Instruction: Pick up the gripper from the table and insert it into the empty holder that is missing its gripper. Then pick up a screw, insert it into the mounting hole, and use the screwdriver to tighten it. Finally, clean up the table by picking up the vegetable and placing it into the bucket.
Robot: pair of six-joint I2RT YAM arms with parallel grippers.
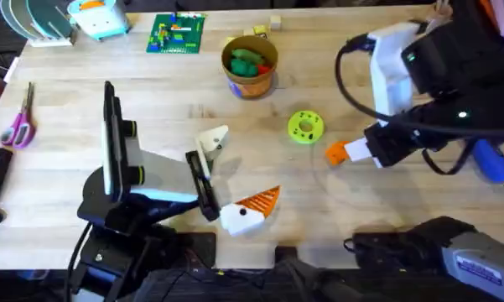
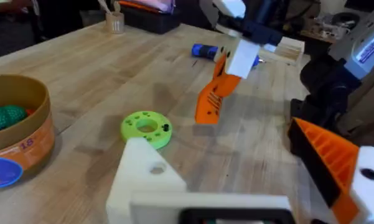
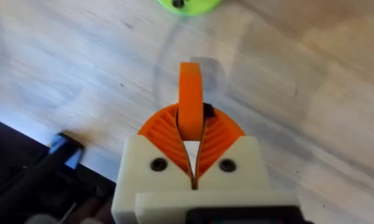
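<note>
Between the orange ribbed pads of the right end effector (image 3: pixel 191 134) sits the gripper (image 3: pixel 190 99), clamped edge-on so that its long axis runs straight out past the fingertips. From overhead, the right end effector (image 1: pixel 358 152) hangs above the tabletop (image 1: pixel 67 168) just beside the round yellow-green disc (image 1: pixel 305 126), on the side away from the bucket, and the gripper (image 1: pixel 336 152) points from it toward the left arm.

Further out in that same direction lies the holder (image 1: pixel 212 143), the bare white finger of the left end effector (image 1: pixel 233 178), across the disc from the right end effector. Its pointed tip faces the disc, so the orange wedge and the empty mount are roughly nose to nose with the disc off to one side between them. The left end effector is spread wide and grips nothing, its other finger already wearing an orange pad (image 1: pixel 261 200).

My judgement: the right arm is the one to close the gap, carrying the wedge past the disc and turning it to match the holder's face.

The bucket (image 1: pixel 250 70), beyond the disc, already holds the vegetable (image 1: pixel 246 64).
</note>
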